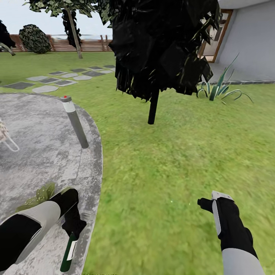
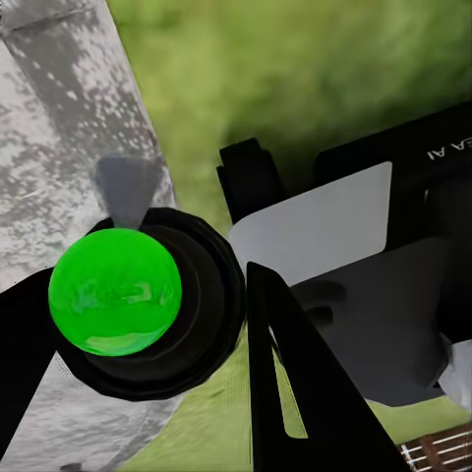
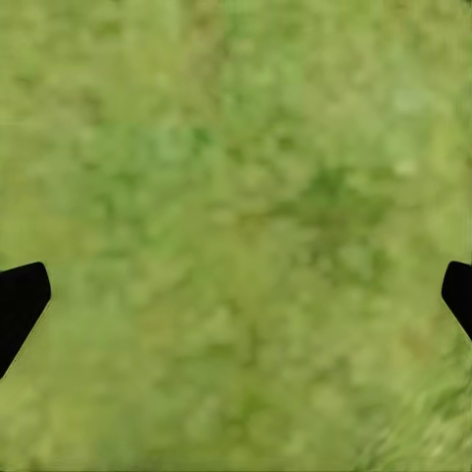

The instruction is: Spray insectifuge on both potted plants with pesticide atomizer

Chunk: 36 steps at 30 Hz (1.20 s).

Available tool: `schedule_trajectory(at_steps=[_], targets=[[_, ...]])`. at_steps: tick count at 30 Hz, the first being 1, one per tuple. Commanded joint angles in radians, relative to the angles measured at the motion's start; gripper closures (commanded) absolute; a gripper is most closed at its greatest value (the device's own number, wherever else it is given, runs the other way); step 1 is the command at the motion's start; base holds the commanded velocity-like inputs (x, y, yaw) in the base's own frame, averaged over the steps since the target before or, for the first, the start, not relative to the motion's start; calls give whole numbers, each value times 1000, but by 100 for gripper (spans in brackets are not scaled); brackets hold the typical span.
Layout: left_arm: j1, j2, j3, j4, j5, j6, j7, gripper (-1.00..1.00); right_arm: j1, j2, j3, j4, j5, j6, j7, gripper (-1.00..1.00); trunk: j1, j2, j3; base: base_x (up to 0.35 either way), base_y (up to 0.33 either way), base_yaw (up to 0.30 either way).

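Left gripper [image 1: 72, 225] holds the bottle [image 1: 68, 252], long side pointing to 6 o'clock | plant [image 1: 40, 194], maybe, just at 11 o'clock, partly hidden | right gripper [image 1: 204, 204] wide apart, over grass [image 1: 172, 152].

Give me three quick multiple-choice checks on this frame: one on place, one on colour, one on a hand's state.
1. Where does the grey bollard lamp stand?
A. mid-lawn
B. at the paved patio's rim
C. against the fence

2. What colour is the dot on top of that lamp?
A. red
B. blue
C. yellow

3. How is the left hand?
A. open over grass
B. shut on a dark green bottle
C. resting on the lamp

Answers:
1 B: the grey bollard lamp rises from the edge of the round mottled-grey paved patio.
2 A: its cap carries a red dot.
3 B: the left hand grips the dark green bottle with white label, which hangs below it; the right hand is spread open over the lawn.
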Motion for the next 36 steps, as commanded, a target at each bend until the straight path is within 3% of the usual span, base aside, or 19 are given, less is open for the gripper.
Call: schedule_trajectory(at_steps=[1,19,36], targets=[[0,1,2,-2,-11,5,-10,100,-1,1,-2,-1,5,4,2,-100,0,0,-1,9,-10,271],[0,1,1,-2,-11,5,-10,100,-1,1,-2,-1,5,4,2,-100,0,0,-1,11,-8,272],[0,1,1,-2,-10,5,-10,100,-1,1,-1,-1,5,4,2,-100,0,0,-9,287,-162,115]])
